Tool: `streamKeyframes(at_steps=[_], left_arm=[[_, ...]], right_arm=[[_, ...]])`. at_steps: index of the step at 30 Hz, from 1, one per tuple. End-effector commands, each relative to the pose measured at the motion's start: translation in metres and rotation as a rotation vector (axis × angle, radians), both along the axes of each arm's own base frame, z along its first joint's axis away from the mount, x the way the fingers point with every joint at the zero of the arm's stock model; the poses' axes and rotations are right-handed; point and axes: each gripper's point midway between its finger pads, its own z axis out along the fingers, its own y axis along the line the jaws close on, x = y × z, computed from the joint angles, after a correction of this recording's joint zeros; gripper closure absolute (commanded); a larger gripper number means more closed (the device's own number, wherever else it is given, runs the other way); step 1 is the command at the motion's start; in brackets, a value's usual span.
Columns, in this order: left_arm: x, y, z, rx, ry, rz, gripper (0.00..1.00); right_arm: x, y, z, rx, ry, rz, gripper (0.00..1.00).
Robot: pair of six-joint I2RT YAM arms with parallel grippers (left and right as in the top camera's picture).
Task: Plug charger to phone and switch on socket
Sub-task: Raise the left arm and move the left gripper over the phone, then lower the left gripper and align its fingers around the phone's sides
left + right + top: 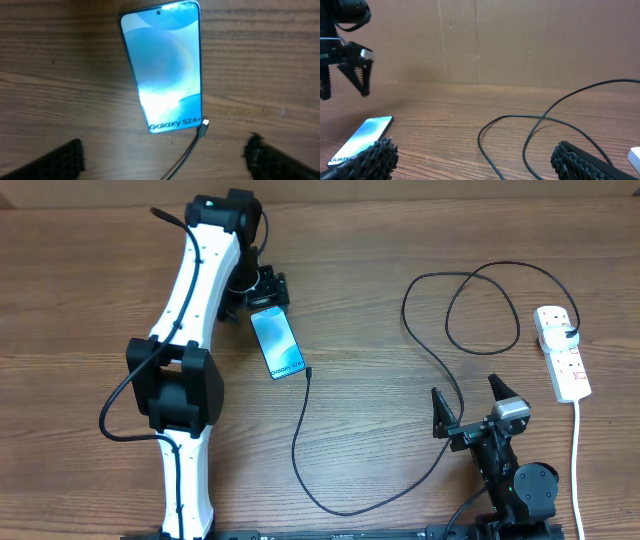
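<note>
Left fingers: spread wide and empty, hanging above the counter over the phone.
Phone: flat on the counter, lit screen up. From the left wrist it sits in line with the gap between the fingers, touching neither.
Phone's axis: the long axis runs near to far, slightly skewed. The "Galaxy" end points toward the robot's side and the camera-hole end points away.
Charger: its connector tip meets a corner of the "Galaxy" end. It may only be resting there, but the view is too soft to say.
Right fingers: apart and empty, well away from the phone.
Socket: at the far right, well apart from the phone.
</note>
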Motion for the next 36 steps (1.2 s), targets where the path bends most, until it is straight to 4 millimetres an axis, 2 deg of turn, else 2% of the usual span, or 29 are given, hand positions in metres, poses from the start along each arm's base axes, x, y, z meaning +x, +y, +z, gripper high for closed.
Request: streamKeyframes(at_steps=[1, 11, 20, 30, 36], left_arm=[[-0.002, -0.004, -0.020, 0.036, 0.026, -0.001, 0.00], [-0.011, -0.005, -0.066, 0.054, 0.070, 0.084, 0.00], [-0.015, -0.006, -0.105, 0.053, 0.061, 0.086, 0.00], [-0.013, -0.006, -0.114, 0.053, 0.042, 0.082, 0.00], [-0.014, -0.001, -0.115, 0.093, 0.039, 0.070, 0.11]], right_arm=[[0.001, -0.001, -0.004, -0.002, 0.004, -0.006, 0.00], [0.001, -0.001, -0.004, -0.002, 0.004, -0.005, 0.00], [0.001, -0.001, -0.004, -0.002, 0.004, -0.005, 0.00], [0.001, -0.001, -0.004, -0.002, 0.004, -0.005, 0.00], [0.001, -0.001, -0.004, -0.002, 0.004, -0.005, 0.00]])
